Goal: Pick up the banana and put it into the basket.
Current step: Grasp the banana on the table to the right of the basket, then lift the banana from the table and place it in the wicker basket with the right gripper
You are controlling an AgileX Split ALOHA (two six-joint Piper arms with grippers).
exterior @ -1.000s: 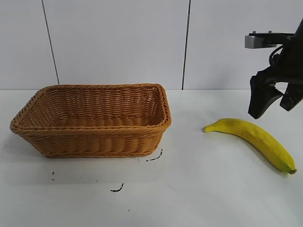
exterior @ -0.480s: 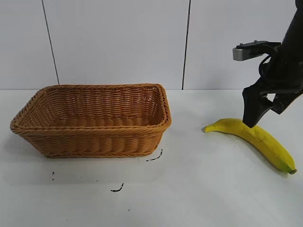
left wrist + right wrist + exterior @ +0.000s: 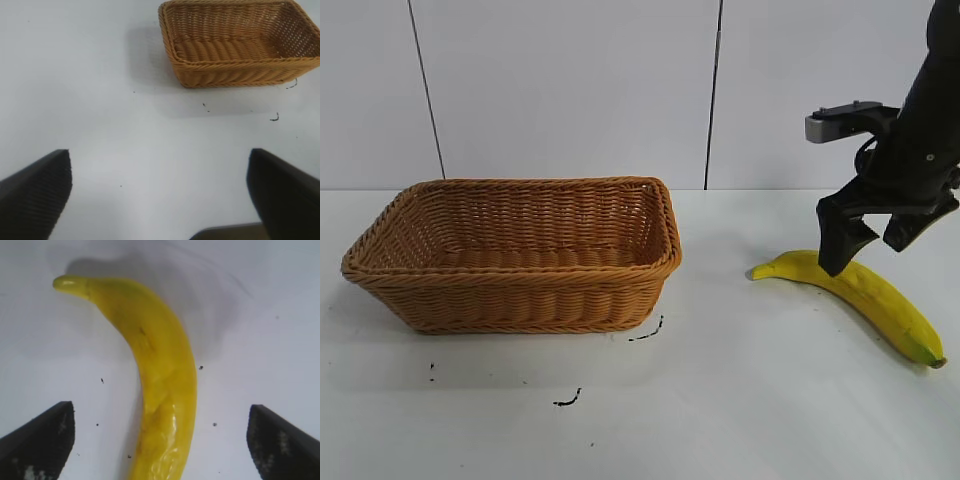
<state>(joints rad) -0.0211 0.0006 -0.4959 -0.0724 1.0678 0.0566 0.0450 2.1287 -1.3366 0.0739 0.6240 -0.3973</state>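
From outside the rig, the right gripper (image 3: 873,240) hangs wide open and empty just above the banana (image 3: 860,293), which lies on the table (image 3: 740,400) well apart from the basket (image 3: 515,255). In the left wrist view, the left gripper (image 3: 160,185) is likewise spread and empty, the basket far ahead of it. In the right wrist view, the banana lies lengthwise between the spread fingers (image 3: 37,437); it looks light, smooth and easily bruised, so a moderate grip across its thick middle seems best.

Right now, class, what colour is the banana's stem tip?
Greenish-yellow; the banana shows it best in the right wrist view.

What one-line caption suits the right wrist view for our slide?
Open right end effector straddling the banana lying on the white table, before the grasp.
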